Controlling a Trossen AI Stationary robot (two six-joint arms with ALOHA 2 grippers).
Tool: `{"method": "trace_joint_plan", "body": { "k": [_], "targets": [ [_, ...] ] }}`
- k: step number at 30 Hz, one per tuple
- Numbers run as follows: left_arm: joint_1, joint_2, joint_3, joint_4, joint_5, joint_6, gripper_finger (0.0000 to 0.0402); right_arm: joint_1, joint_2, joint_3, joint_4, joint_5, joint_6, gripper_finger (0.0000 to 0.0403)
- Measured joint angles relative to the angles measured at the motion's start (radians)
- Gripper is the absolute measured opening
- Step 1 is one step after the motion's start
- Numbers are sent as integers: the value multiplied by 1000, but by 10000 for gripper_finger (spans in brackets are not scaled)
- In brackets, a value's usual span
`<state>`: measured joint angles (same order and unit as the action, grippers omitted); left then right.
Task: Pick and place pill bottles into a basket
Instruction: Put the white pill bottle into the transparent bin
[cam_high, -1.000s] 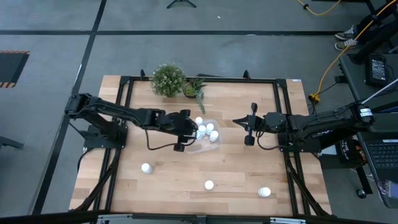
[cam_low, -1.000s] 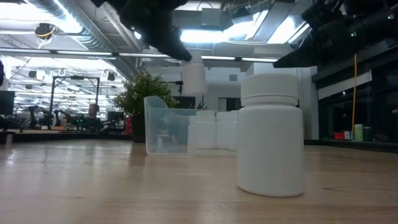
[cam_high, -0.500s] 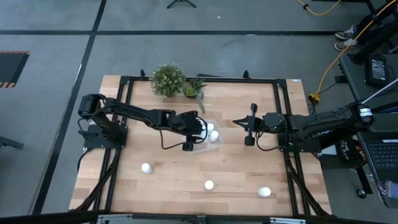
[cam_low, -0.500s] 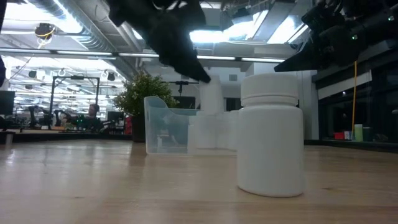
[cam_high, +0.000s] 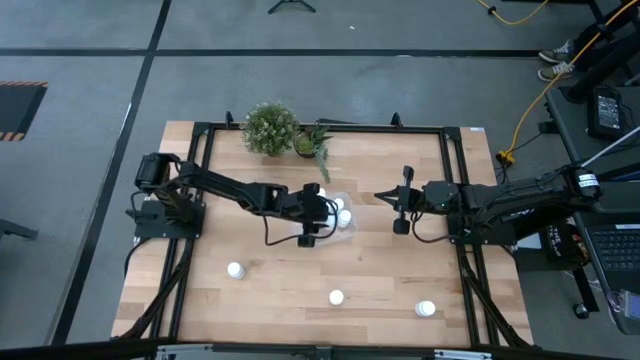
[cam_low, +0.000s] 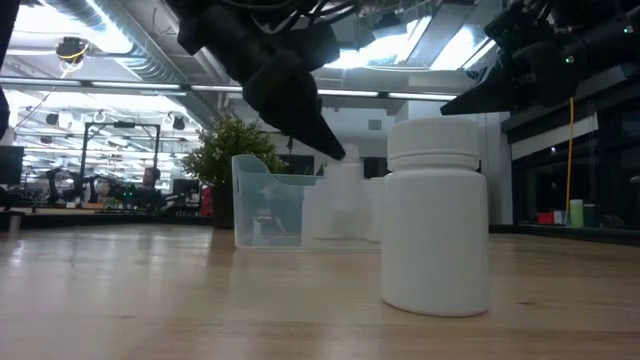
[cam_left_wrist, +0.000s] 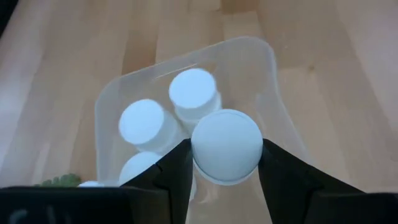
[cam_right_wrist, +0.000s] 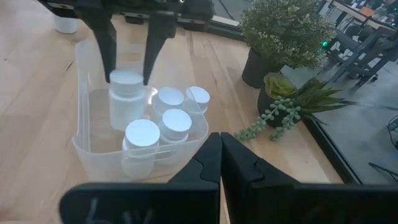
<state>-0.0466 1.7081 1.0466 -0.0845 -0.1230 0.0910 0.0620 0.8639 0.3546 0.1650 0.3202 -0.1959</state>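
From above we cannot see the held bottle (cam_left_wrist: 226, 147), hidden under the left gripper (cam_high: 322, 211); the basket (cam_high: 340, 196) shows only partly beside it; in the low view the near bottle (cam_low: 436, 215) hides the basket's far end; the right gripper (cam_low: 478, 98) is cut off above.

Clear glossy plastic basket (cam_right_wrist: 84, 93); matt white plastic pill bottles (cam_right_wrist: 126, 99); wooden table (cam_high: 380, 270).

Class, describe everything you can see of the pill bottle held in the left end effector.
The pill bottle is a small white plastic cylinder with a white cap, upright. The left end effector grips it near the top, one dark finger on each side. It sits low inside the clear basket, beside other white bottles; whether its base touches the floor is unclear.
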Motion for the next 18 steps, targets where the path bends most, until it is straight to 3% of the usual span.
{"method": "trace_joint_plan", "body": {
  "k": [12,18],
  "targets": [
    [1,67,0,12,-7,0,150,0,0,0,-1,0,0,5],
    [1,72,0,17,-16,1,169,0,0,0,-1,0,0,5]
  ]
}}
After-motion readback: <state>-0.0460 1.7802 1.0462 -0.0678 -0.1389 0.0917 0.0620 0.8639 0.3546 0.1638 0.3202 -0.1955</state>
